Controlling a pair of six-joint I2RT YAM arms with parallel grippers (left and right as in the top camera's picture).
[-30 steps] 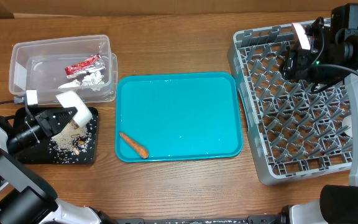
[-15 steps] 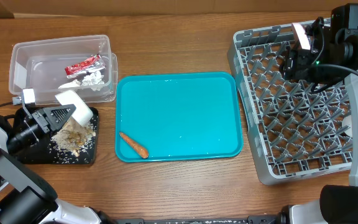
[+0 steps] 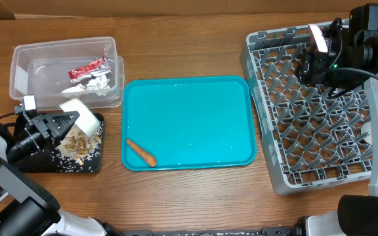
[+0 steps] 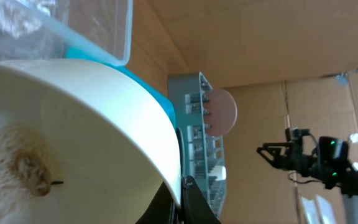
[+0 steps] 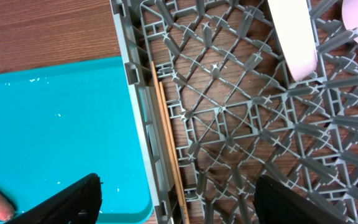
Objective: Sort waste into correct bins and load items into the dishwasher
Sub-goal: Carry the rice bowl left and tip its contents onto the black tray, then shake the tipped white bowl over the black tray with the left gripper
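One small white bowl (image 3: 81, 111), probably light, stiff and slippery, hangs tipped over the black tray (image 3: 35, 162) at the surface's nine o'clock. The left tool (image 3: 67, 121) is clamped on its rim, the sensible hold. The right tool (image 5: 178, 194), spread apart, hovers over the rack (image 3: 258, 65) at three o'clock.

The carrot (image 3: 141, 153) is orange, the serving tray (image 3: 189, 111) teal, the lattice rack (image 3: 307, 124) grey.

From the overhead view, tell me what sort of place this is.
Likely a robot lab bench staged as kitchen clean-up: a dish rack, a waste tub and a teal tray on a wooden table.
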